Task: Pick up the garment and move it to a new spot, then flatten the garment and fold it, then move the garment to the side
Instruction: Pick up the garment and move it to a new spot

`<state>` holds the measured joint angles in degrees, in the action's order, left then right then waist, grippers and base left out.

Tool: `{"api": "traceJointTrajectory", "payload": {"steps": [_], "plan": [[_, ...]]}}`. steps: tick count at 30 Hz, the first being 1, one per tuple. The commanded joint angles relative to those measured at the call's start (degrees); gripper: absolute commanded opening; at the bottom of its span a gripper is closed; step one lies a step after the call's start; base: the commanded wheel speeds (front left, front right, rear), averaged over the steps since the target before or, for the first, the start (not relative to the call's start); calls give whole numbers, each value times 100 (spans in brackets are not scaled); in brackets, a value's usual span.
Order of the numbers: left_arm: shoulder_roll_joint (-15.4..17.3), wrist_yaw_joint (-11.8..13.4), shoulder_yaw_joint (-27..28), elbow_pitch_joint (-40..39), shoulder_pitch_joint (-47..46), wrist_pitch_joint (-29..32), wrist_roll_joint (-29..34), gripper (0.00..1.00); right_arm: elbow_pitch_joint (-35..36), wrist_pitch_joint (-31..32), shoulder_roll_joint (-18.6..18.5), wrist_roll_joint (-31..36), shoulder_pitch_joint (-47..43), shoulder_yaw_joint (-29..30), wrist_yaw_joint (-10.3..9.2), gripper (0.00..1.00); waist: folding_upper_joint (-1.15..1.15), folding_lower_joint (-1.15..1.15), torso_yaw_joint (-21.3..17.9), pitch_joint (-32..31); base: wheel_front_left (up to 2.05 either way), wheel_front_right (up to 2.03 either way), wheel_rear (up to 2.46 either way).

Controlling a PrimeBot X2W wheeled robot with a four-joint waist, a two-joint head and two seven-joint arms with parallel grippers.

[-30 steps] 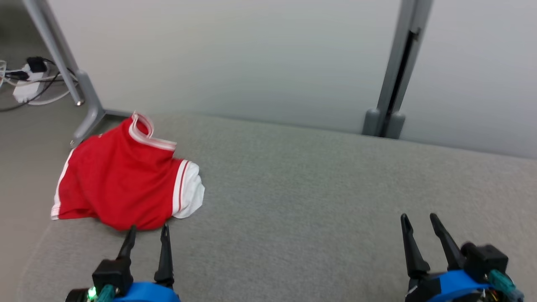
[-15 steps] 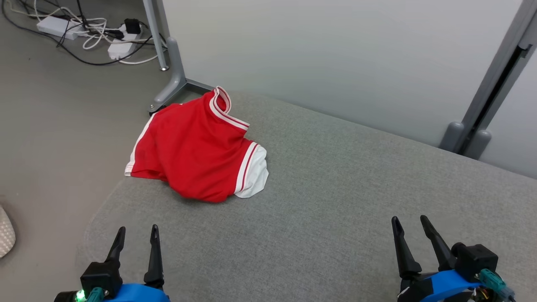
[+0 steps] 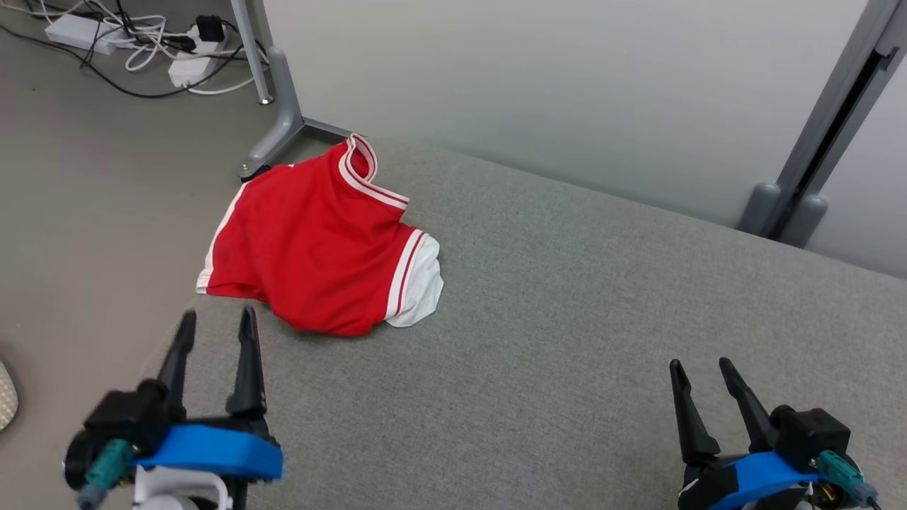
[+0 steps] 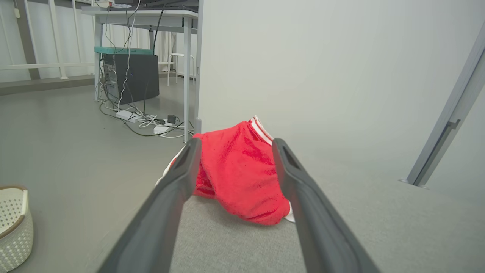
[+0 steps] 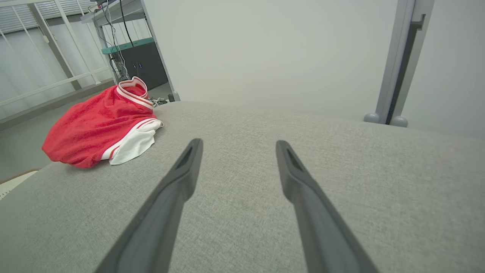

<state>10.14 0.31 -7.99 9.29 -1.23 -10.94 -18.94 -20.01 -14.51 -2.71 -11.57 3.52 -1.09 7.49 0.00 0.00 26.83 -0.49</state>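
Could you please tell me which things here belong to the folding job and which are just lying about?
Job: red garment with white trim; grey fabric surface; left hand; right hand.
Lying about: white power strips with cables; white perforated basket; grey partition foot.

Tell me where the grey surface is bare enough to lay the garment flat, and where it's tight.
Widest bare stretch: the grey surface between the red garment, the partition wall and the right gripper. A narrower strip lies between both grippers. Tight: the left corner, where the garment sits at the edge near the left gripper.
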Motion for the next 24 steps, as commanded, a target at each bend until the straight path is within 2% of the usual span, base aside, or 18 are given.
{"api": "traceJointTrajectory", "payload": {"steps": [1, 3, 6, 9, 12, 16, 19, 24], "plan": [[86, -25, 104, -472, -249, 224, -116, 100, 74, 10, -31, 81, 80, 73, 2, 100, 0, 0, -26, 114, 0, 0, 0], [172, -6, 230, -818, -416, 658, -336, 100, 164, 27, -31, 123, 116, 103, 1, 100, 0, 0, -80, 264, 0, 0, 0], [535, 74, 492, -986, -851, 1343, -453, 100, 293, 78, -32, 176, 202, 113, 1, 100, 0, 0, -226, 537, 0, 0, 0], [798, 78, 743, -774, -1274, 1862, -691, 100, 453, 137, -34, 285, 334, 134, 1, 100, 0, 0, -447, 861, 0, 0, 0], [1206, 138, 1039, -341, -1607, 2248, -778, 100, 666, 243, -30, 440, 492, 69, 1, 100, 0, 0, -754, 1230, 0, 0, 0], [1383, 169, 1237, 79, -1874, 2584, -996, 100, 922, 334, -34, 571, 638, 82, 1, 100, 0, 0, -1053, 1632, 0, 0, 0], [1541, 292, 1449, 553, -2091, 2861, -1164, 100, 1161, 455, -30, 706, 736, 125, 2, 100, 0, 0, -1276, 2018, 0, 0, 0], [1599, 573, 1623, 1280, -2310, 3191, -1324, 100, 1437, 579, -28, 822, 845, 134, 1, 100, 0, 0, -1569, 2463, 0, 0, 0]]}}
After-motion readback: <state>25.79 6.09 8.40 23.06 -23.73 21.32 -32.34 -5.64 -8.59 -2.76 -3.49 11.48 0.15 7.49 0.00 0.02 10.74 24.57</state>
